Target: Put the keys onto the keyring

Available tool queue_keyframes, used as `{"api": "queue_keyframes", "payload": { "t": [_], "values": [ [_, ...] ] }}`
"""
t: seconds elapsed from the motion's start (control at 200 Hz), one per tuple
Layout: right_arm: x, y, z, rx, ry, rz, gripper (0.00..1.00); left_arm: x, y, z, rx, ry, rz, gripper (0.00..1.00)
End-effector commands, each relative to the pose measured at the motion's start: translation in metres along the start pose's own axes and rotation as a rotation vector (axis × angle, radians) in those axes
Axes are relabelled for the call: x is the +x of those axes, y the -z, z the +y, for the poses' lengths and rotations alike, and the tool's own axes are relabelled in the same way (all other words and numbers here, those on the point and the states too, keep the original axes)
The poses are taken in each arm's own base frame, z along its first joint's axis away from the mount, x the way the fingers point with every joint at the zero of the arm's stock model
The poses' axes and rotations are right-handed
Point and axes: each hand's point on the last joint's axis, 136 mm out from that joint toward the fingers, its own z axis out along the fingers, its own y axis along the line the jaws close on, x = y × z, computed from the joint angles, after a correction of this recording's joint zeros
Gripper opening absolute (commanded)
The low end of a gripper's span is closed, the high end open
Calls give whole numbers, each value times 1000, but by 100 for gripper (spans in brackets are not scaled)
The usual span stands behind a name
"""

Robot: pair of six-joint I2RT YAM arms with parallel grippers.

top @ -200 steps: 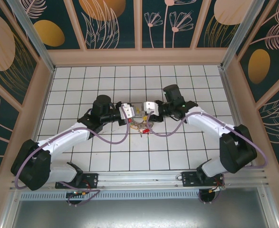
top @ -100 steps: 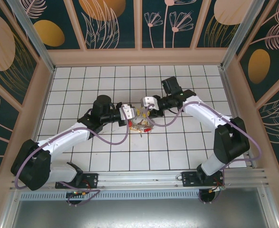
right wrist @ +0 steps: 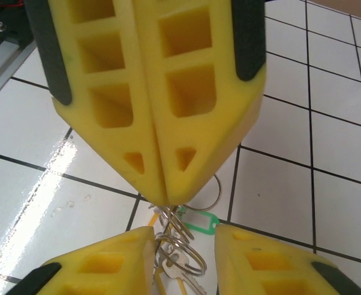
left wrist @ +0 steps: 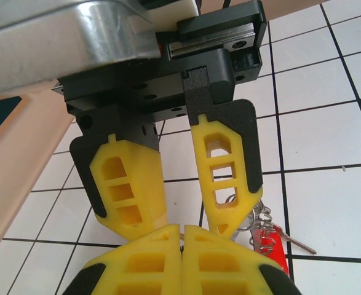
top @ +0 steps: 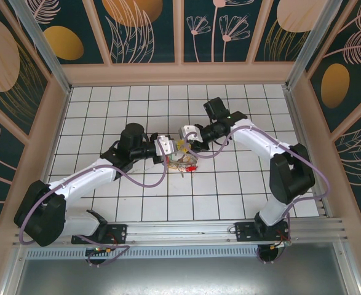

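Note:
My left gripper (top: 170, 149) is shut, its yellow fingertips (right wrist: 168, 190) pinching the keyring (right wrist: 186, 253), a bunch of silver wire rings that hangs well above the tiles. Keys dangle from it: a silver key (right wrist: 179, 278), a green head (right wrist: 200, 221), a red head (left wrist: 271, 244). My right gripper (right wrist: 183, 263) meets the left one tip to tip. It is open, one finger on each side of the rings, the left finger (right wrist: 106, 264) touching them. In the top view the bunch (top: 185, 162) lies under both grippers, with the right gripper (top: 184, 139) just above it.
White tiled floor (top: 229, 184) with dark grout spreads around the bunch. Wooden walls (top: 180, 72) ring the floor on three sides. A metal rail (top: 180, 230) runs along the near edge by the arm bases.
The right arm has swung left and closer to the left gripper, and its jaws have narrowed around the rings. The left arm has stayed put, still shut.

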Motion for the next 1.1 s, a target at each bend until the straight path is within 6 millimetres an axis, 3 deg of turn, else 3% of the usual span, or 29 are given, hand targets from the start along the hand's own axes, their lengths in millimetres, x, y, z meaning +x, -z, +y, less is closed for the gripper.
{"api": "queue_keyframes", "payload": {
  "t": [0.0, 0.305, 0.475, 0.606, 0.716, 1.091],
  "values": [
    [-13, -2, 5, -48, 13, -55, 29, -17, 3, 7, -12, -50, -46, 0],
    [-22, -5, 13, -78, 2, -75, 30, -14, 3, 6, -15, -46, -39, 0],
    [-23, -4, 14, -78, 0, -83, 13, -14, 3, 7, -18, -49, -36, 0],
    [-17, -5, 14, -77, -23, -60, 13, -11, 5, 7, -24, -60, -17, 0],
    [-14, -5, 15, -75, -39, -46, 21, -7, 7, 8, -29, -68, 4, 0],
    [-7, -8, 14, -71, -56, -28, 19, -6, 8, 8, -32, -68, 3, 0]
  ]
}}
